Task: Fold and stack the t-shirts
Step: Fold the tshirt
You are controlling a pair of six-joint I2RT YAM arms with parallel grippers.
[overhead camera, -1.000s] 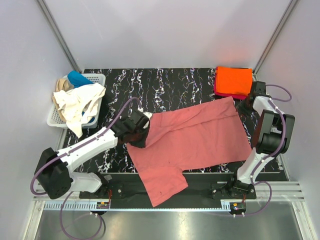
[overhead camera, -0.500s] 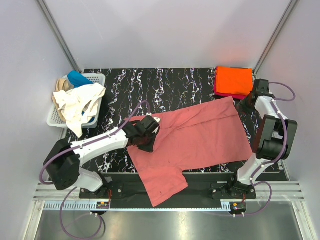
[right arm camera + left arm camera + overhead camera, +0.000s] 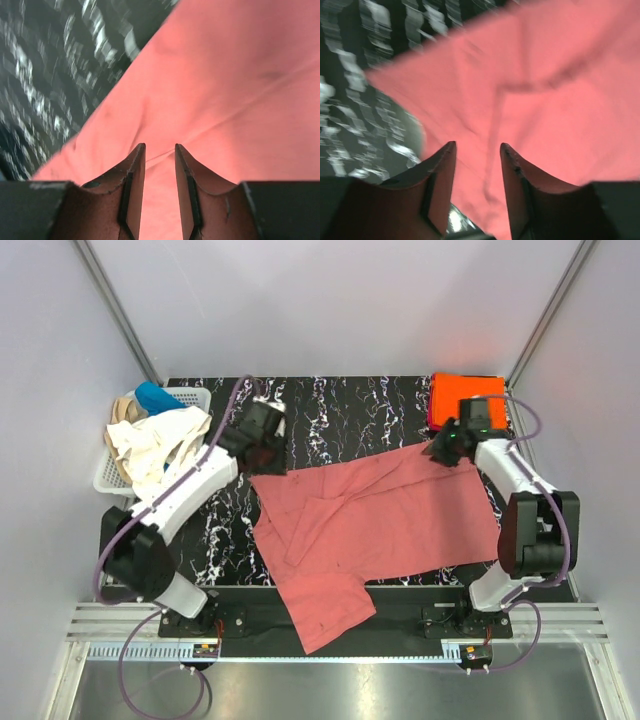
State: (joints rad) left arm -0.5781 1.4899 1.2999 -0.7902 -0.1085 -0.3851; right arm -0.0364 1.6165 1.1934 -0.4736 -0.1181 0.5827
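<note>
Salmon-pink t-shirt [image 3: 380,515] spread on the bench [image 3: 340,405], long axis left to right; left hand [image 3: 477,146] released over its upper-left corner, right hand [image 3: 160,146] released over upper-right, each equally near.

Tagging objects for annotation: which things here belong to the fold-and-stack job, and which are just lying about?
Job: salmon-pink t-shirt, spread out; orange t-shirt, folded; cream-white t-shirt; tan t-shirt; blue t-shirt.
Lying about: white lattice basket; marbled table.
</note>
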